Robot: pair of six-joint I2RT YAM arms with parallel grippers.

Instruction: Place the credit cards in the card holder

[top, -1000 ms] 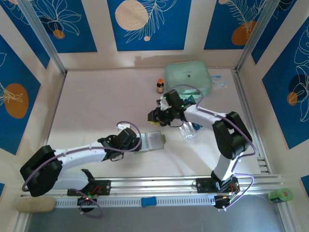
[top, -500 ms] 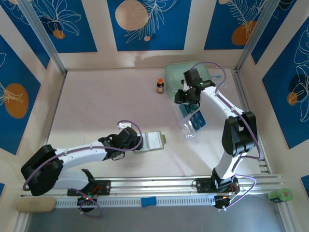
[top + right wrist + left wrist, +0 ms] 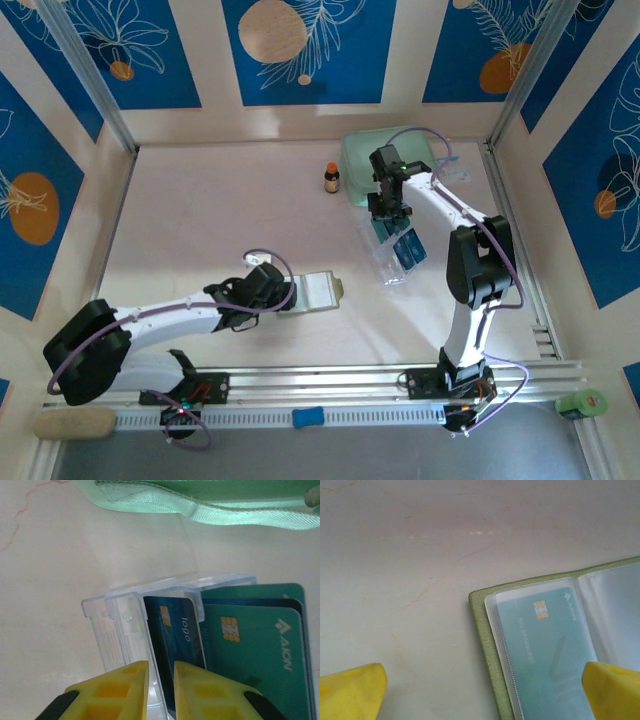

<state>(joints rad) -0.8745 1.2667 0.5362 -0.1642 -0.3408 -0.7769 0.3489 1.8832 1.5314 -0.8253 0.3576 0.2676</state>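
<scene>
Straddling a wall of the clear tray with the right gripper, yellow fingers close together with only a slim gap between. Takes into that gap the tray wall and the left edge of a dark blue card; cannot tell whether pinched on it or merely around it. Shows, just right of that card and in the same tray, the other credit cards, teal-green and overlapping, gold chips showing. Shows beyond the tray's far wall the mint-green zip case, near it. From above, puts the right gripper over the far end of the tray, just beside the zip case, with a small brown bottle standing upright to the left on the table

Holding the left gripper spread wide and clamped on nothing, with one yellow fingertip over bare table and the other over the card holder. Lies open and flat on the table, olive cover down, with one teal card already inside a clear pocket, chip showing. From above, places the left gripper at the left end of the card holder, near the front middle of the table and well apart from the tray and the cards in it
</scene>
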